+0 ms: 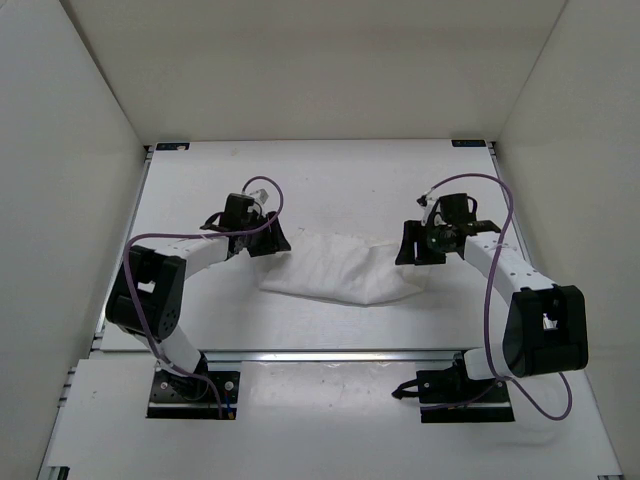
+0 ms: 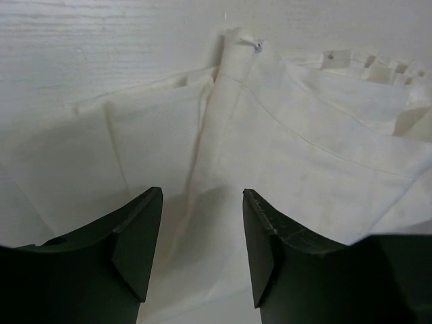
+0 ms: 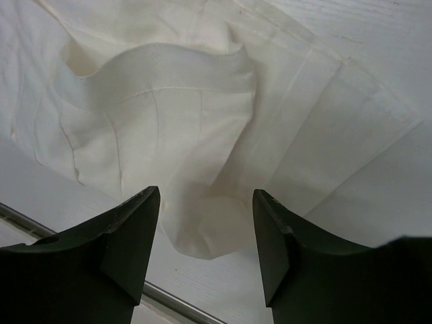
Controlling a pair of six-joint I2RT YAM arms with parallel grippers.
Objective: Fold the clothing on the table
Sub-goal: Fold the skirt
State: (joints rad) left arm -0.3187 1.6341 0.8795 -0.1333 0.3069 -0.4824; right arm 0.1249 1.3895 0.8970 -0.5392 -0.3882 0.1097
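The white clothing point(image 1: 340, 268) lies folded into a long strip across the middle of the table point(image 1: 330, 180), between the two arms. My left gripper point(image 1: 268, 240) stands open at the strip's left end; in the left wrist view its dark fingers point(image 2: 138, 236) hang over a creased seam of the clothing point(image 2: 270, 148) with nothing pinched. My right gripper point(image 1: 418, 245) is open at the right end. In the right wrist view a rounded fold of the clothing point(image 3: 175, 121) lies loose below its fingers point(image 3: 270, 236), which are apart from it.
A silver rail point(image 1: 330, 354) runs along the table's near edge, also seen as the rail point(image 3: 175, 300) under the right gripper. Black brackets point(image 1: 170, 147) mark the far corners. Off-white walls point(image 1: 60, 200) close in left, right and behind.
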